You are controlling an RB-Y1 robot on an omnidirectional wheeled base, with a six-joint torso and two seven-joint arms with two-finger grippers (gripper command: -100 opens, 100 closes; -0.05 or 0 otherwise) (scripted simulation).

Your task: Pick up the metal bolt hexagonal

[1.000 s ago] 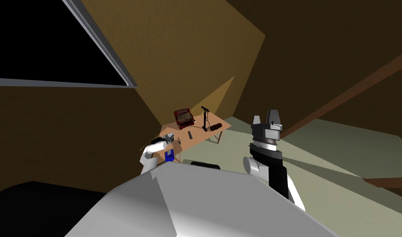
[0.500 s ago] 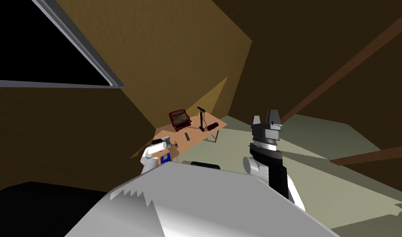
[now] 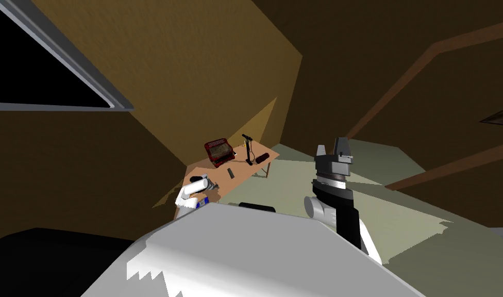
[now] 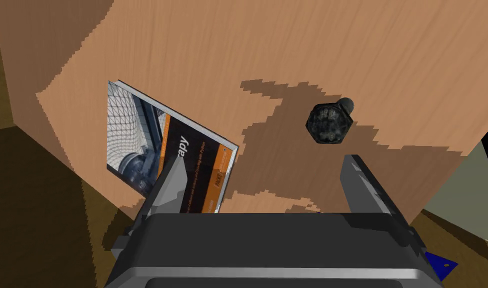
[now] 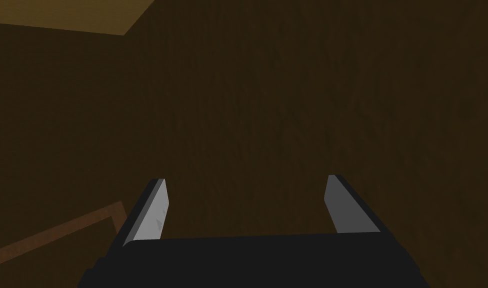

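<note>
The bolt (image 4: pixel 329 122) is dark, with a hexagonal head toward my hand and a short shank behind it. It lies on the wooden table (image 4: pixel 338 45) in the shadow of my hand. My left gripper (image 4: pixel 265 182) hangs above the table and is open. The bolt sits just beyond the fingertips, closer to one finger (image 4: pixel 360 180) than the other. In the head view the left gripper (image 3: pixel 210 183) is over the near end of the table (image 3: pixel 245 167). My right gripper (image 3: pixel 334 150) is raised beside my chest, open (image 5: pixel 245 205) and holding nothing.
A book (image 4: pixel 163 145) with an orange and black cover lies by the other left finger, near the table's edge. Farther along the table stand a red boxy instrument (image 3: pixel 219 151), a black stand (image 3: pixel 248 149), a dark cylinder (image 3: pixel 262 158) and a small dark bar (image 3: pixel 230 172).
My head camera has swung, so the table and wall slid left and slightly down in the picture. The left hand stays over the table's near end. The right arm is unchanged.
</note>
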